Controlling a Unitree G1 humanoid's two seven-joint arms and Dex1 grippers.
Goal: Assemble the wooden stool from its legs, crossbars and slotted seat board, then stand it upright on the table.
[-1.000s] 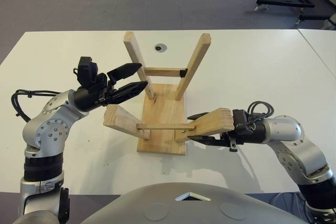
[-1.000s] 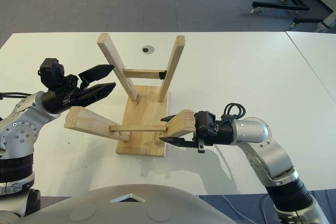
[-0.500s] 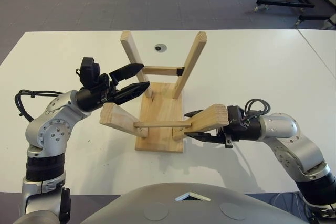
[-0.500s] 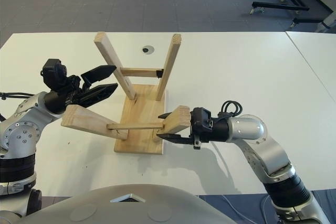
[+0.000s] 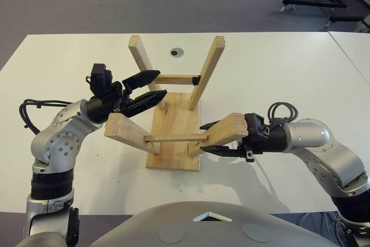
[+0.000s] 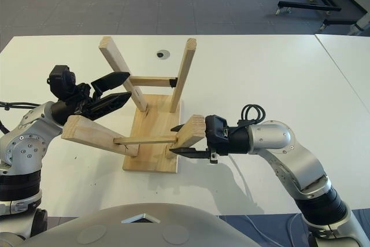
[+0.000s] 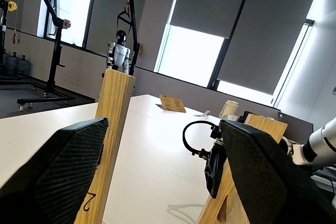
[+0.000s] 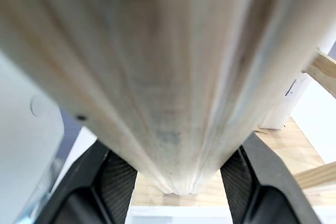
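The stool lies upside down on the white table, its slotted seat board (image 5: 173,153) flat and four legs pointing up. The far left leg (image 5: 140,61) and far right leg (image 5: 208,69) are joined by a crossbar (image 5: 176,79). A second crossbar (image 5: 172,138) links the near left leg (image 5: 123,133) and near right leg (image 5: 226,130). My right gripper (image 5: 203,138) is shut on the near right leg (image 8: 173,77). My left gripper (image 5: 162,83) hangs open beside the far left leg, above the near left one, holding nothing; its fingers (image 7: 58,171) stand wide apart.
A round cable hole (image 5: 174,53) sits in the table (image 5: 289,67) behind the stool. Bare tabletop spreads to both sides. A second table (image 5: 355,44) adjoins at the far right. Wheeled stands (image 5: 312,1) are on the floor beyond.
The whole stool has slid a little to the left, with my right gripper following on the near right leg. My left gripper has edged right, still open.
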